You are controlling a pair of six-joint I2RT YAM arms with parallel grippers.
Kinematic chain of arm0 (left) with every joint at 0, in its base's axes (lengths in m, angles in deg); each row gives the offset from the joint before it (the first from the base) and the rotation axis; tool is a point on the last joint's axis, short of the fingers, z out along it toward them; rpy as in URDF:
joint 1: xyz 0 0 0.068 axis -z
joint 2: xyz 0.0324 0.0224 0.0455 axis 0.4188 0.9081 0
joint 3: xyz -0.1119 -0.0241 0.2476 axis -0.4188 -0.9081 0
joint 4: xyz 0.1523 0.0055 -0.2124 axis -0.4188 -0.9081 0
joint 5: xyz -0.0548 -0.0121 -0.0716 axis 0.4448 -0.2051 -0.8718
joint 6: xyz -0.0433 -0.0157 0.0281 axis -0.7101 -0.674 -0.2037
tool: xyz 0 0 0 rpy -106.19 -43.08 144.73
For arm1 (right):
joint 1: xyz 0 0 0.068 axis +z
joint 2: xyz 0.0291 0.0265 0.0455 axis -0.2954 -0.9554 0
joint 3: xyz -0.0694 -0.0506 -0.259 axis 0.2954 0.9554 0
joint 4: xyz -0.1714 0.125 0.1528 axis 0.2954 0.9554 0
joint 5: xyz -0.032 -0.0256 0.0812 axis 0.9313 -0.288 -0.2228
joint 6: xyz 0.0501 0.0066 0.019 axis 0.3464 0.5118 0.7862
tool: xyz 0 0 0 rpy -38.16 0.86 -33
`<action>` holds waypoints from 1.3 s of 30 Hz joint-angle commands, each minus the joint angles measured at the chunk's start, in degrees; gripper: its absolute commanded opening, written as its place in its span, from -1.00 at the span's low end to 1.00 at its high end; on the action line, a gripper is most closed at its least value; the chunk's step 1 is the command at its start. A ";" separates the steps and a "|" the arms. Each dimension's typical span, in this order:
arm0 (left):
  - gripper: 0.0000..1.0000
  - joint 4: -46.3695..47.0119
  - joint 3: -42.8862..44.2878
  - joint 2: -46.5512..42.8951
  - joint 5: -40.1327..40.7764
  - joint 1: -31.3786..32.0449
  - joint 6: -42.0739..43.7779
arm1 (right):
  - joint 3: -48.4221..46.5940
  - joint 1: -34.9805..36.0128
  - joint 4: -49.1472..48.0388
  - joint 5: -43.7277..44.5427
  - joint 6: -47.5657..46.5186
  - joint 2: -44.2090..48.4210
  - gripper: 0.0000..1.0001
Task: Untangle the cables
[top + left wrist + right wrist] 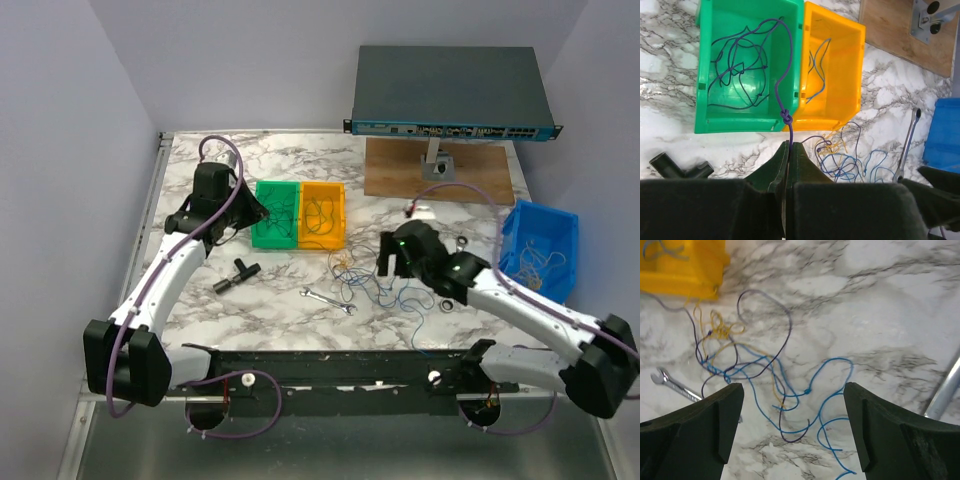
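Left gripper (788, 152) is clenched on a single purple wire (781, 75), jaws pinched tight, with the strand coming out between the tips. In the left wrist view the wire runs up from the tips. It has a small knot over the near wall of the green bin (701, 75), then loops into that bin among more thin dark strands. Orange bin (852, 70) sits against the green one on its right, with a couple of blue strands inside.

Right gripper (792, 395) is released, jaws spread wide, hanging over the main tangle of cables (765, 365). It is not touching the cables.

The tangle lies on the marble table (300, 160), centre of the top view, just below the orange bin. It is mostly blue, with some dark purple and some yellow-orange bunched at its upper left.

Steel wrench (328, 301) lies just left of the tangle, at lower left in the right wrist view. Black T-shaped fitting (235, 273) lies further left of the wrench. Blue bin (560, 228) sits at the right edge of the top view, with thin wires in it.
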 commanded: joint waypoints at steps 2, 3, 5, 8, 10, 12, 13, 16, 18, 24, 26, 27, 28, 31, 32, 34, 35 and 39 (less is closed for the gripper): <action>-1.00 -4.06 4.55 -0.28 0.36 0.58 2.72 | -3.38 9.15 -10.84 -8.91 -12.52 -12.23 0.79; -1.00 -4.55 5.05 -0.31 0.31 0.63 2.88 | -4.24 10.05 -12.76 -10.22 -13.41 -14.90 0.79; -1.00 -5.58 5.97 -0.39 0.52 0.60 3.06 | -6.18 11.06 -17.04 -13.17 -14.90 -20.33 0.77; -1.00 -6.75 7.59 -0.27 0.00 0.58 3.42 | -9.58 11.77 -21.81 -15.66 -16.22 -27.52 0.73; -1.00 -7.44 8.69 0.07 -0.69 0.58 3.74 | -12.31 12.02 -22.44 -14.82 -16.11 -32.62 0.73; -1.00 -8.85 10.20 0.72 -0.85 0.56 4.27 | -14.37 12.16 -21.64 -12.59 -15.56 -36.51 0.72; -1.00 -9.41 10.84 1.15 -0.69 0.57 4.53 | -14.79 12.19 -21.26 -11.42 -15.22 -37.88 0.72; -1.00 -11.51 13.28 2.14 -0.04 0.48 5.37 | -12.77 12.19 -21.24 -9.55 -14.83 -39.85 0.70; -1.00 -13.24 15.69 2.96 0.20 0.13 5.85 | -9.56 12.20 -21.85 -8.92 -13.69 -39.24 0.52; -1.00 -16.48 22.26 5.60 0.12 -1.92 5.58 | 0.98 12.18 -17.41 -0.28 -3.03 -29.27 -0.41; -1.00 -16.69 22.86 6.43 0.39 -2.59 5.46 | 3.76 11.99 -13.11 6.29 3.42 -23.95 -0.41; -1.00 -16.81 22.97 6.78 0.68 -2.96 5.44 | 4.80 11.84 -9.69 10.33 7.72 -21.63 -0.40; -1.00 -16.74 22.78 7.01 0.90 -3.17 5.40 | 5.52 11.28 -6.89 13.09 11.31 -18.99 -0.40; -1.00 -16.45 21.74 7.54 1.42 -3.38 5.27 | 7.02 8.73 1.66 18.39 21.81 -12.44 -0.51; -1.00 -15.91 20.87 7.65 0.26 -3.31 5.26 | 7.43 7.78 2.73 19.13 23.55 -10.13 -0.55; -1.00 -15.17 19.98 8.22 -2.17 -2.99 5.53 | 8.47 7.02 2.99 20.79 25.19 -6.08 -0.61; -1.00 -15.59 20.05 8.69 -2.31 -2.67 5.90 | 8.82 6.91 3.02 21.53 25.76 -4.34 -0.62; -1.00 -17.57 21.24 10.09 -0.02 -1.88 7.09 | 9.30 6.82 2.65 23.91 26.31 -0.34 -0.65</action>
